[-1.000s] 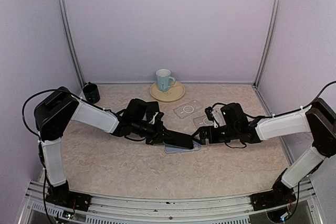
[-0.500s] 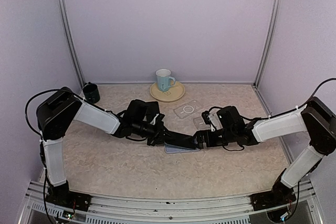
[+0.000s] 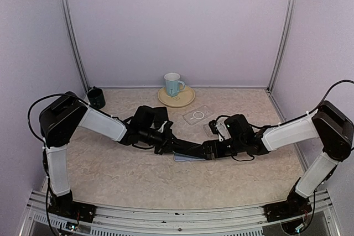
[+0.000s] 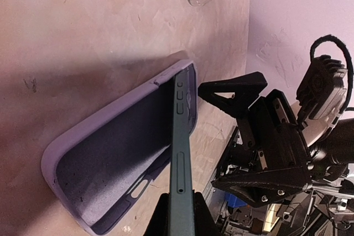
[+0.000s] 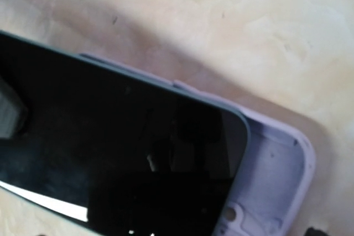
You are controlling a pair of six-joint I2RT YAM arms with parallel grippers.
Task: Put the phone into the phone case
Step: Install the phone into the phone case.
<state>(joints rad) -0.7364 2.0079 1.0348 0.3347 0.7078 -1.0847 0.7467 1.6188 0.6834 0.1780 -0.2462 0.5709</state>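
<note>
here the left pincer [image 3: 170, 144] is clamped on one end of the phone [image 3: 191, 148], with one finger on each flat face, so the left wrist view sees the phone by its thin side with the buttons. the phone is dark, with a black screen. it sits tilted over the lilac phone case [image 4: 105, 164]: its free end is low inside the case, near the end wall, and the gripped end is raised above the case floor. in the right wrist view one long side of the phone runs along one wall of the case, and the end of the case with the small hole is uncovered. i cannot tell whether any corner is fully pressed in.

the right pincer [image 3: 209, 150] has its fingers wide apart and holds nothing. it is just beside the free end of the phone and of the case, coming from the opposite side. whether it touches the case, the views do not show.

the case lies flat on the beige worktop [image 3: 121, 175], near the middle. behind it lies a clear case [image 3: 197, 116]. farther back a pale blue mug [image 3: 173, 84] stands on a yellow saucer [image 3: 185, 99], and a dark cup [image 3: 96, 98] stands in the back left corner.
</note>
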